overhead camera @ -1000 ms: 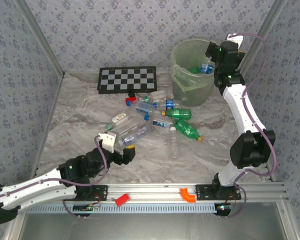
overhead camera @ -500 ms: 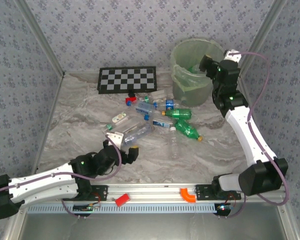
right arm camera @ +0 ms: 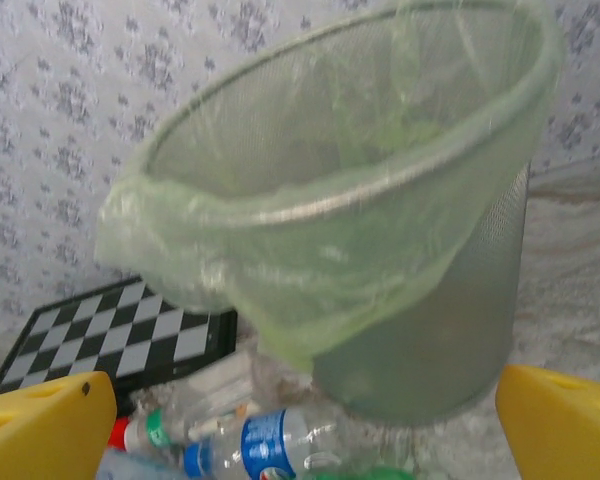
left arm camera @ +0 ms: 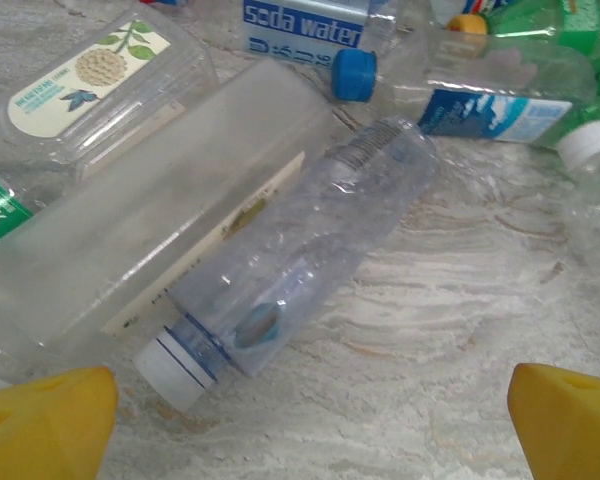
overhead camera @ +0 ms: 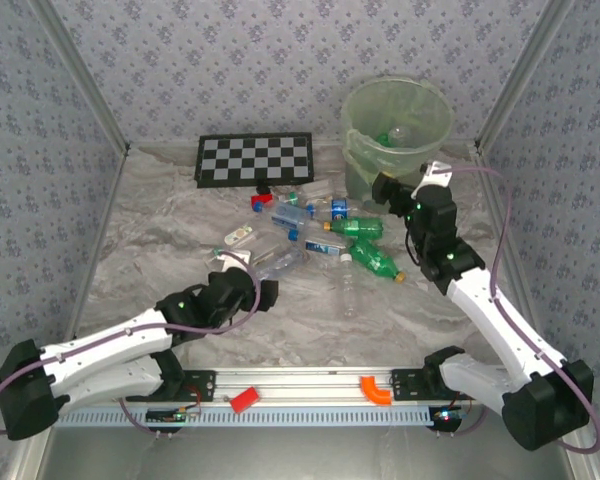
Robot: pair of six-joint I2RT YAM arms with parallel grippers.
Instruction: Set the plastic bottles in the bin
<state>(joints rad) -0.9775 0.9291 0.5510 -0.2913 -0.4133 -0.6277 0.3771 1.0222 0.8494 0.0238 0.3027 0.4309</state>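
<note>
At left, the left gripper hangs low over the near part of the marbled desk, jaws spread wide and holding nothing. In the left wrist view its yellow fingertips frame a clear bottle with a white cap, which lies on its side against a larger frosted container.

At centre, the plastic bottles, green and clear, lie in a loose heap on the desk between the two grippers. Beyond the heap, a flat chequered board.

At far right, the bin stands upright on the desk, pale green, with a thin liner folded over its rim and a few bottles inside. The right gripper sits just before the bin's near wall, close to the heap's right end, jaws likewise wide apart and empty.

On the near rail, a small red block and an orange piece.
</note>
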